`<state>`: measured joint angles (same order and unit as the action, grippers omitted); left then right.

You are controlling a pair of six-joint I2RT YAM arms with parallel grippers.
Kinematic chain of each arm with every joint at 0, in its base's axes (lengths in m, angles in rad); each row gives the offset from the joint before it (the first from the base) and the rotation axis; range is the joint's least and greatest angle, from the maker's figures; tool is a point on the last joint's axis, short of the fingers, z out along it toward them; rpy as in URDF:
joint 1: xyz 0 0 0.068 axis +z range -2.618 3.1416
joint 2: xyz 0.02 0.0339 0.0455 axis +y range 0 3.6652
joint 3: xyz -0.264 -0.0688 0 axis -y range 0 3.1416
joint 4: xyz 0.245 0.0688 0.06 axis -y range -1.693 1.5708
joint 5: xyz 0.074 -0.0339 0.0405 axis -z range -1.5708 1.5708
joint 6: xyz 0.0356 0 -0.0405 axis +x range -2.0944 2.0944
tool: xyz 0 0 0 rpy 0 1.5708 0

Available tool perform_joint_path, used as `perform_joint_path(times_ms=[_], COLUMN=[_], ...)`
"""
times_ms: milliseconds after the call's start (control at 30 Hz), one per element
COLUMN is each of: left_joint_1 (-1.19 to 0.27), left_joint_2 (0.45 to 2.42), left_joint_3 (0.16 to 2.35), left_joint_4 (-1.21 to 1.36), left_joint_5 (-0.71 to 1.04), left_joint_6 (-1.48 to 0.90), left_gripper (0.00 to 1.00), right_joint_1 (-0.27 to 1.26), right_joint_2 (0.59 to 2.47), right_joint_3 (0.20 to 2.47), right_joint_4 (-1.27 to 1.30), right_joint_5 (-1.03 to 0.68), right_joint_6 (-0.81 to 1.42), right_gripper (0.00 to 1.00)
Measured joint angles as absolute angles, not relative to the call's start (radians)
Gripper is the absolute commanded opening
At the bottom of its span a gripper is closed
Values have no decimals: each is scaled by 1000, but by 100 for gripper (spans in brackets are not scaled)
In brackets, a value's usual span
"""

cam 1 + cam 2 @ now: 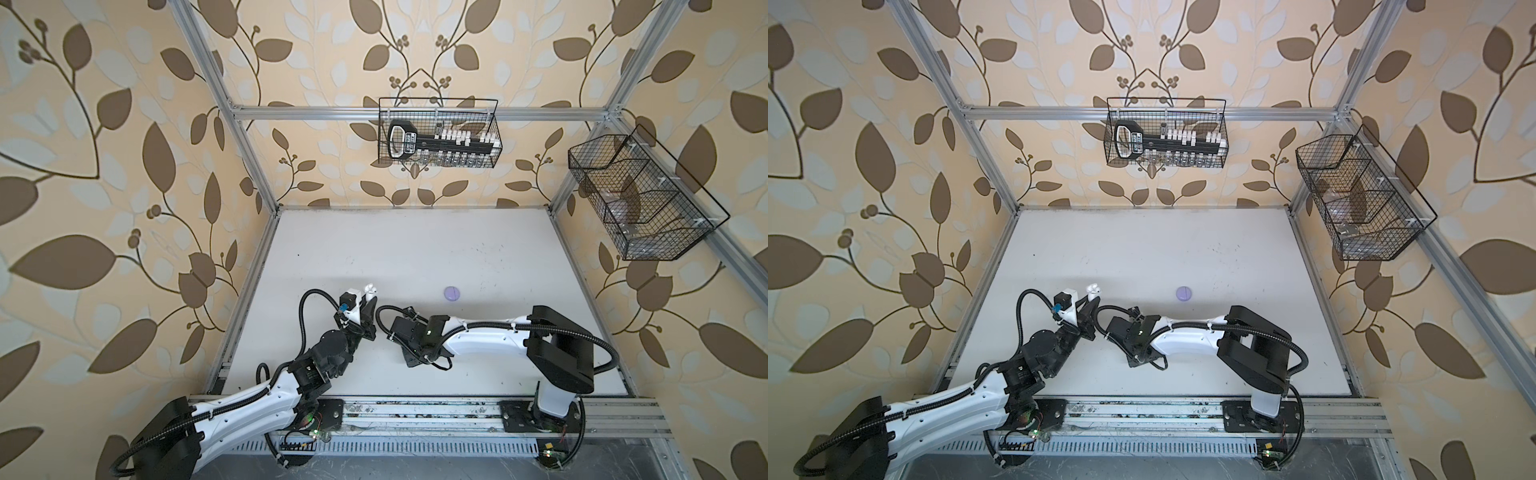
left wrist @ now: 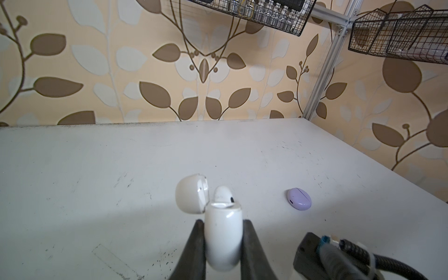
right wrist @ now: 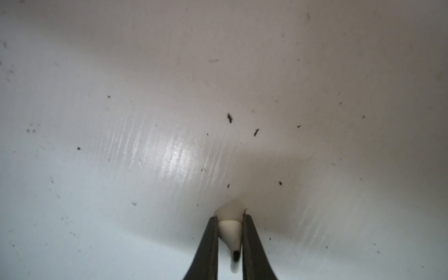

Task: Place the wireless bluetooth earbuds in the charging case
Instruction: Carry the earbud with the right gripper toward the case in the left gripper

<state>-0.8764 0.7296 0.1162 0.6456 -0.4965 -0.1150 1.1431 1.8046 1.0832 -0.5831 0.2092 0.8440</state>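
First earbud [image 2: 223, 194] sits in the white case [image 2: 223, 242] my left gripper [image 2: 223, 221] clamps; my right gripper [image 3: 230, 218] pinches the second earbud [image 3: 230, 232], uninserted.

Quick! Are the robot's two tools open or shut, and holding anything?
Left tool: shut, holding the white charging case, its lid open.
Right tool: shut, pinching a white earbud.
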Motion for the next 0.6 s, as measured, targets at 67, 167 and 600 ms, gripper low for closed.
perform_joint_path(times_ms=[67,167,600], left_joint_1=[-876,-876,-876], left_joint_2=[737,759,832], left_joint_3=[117,125,131], left_joint_4=[646,646,699], left_joint_5=[-484,-451,-250], left_joint_6=[-115,-115,-110], left_gripper=[2,2,0], right_joint_1=[1143,1143,1121], right_joint_2=[1796,1755,1475], right_joint_3=[1082,1068,923], right_joint_4=[-583,-566,-454], right_joint_5=[213,229,335], right_joint_6=[844,844,840], right_gripper=[15,14,14])
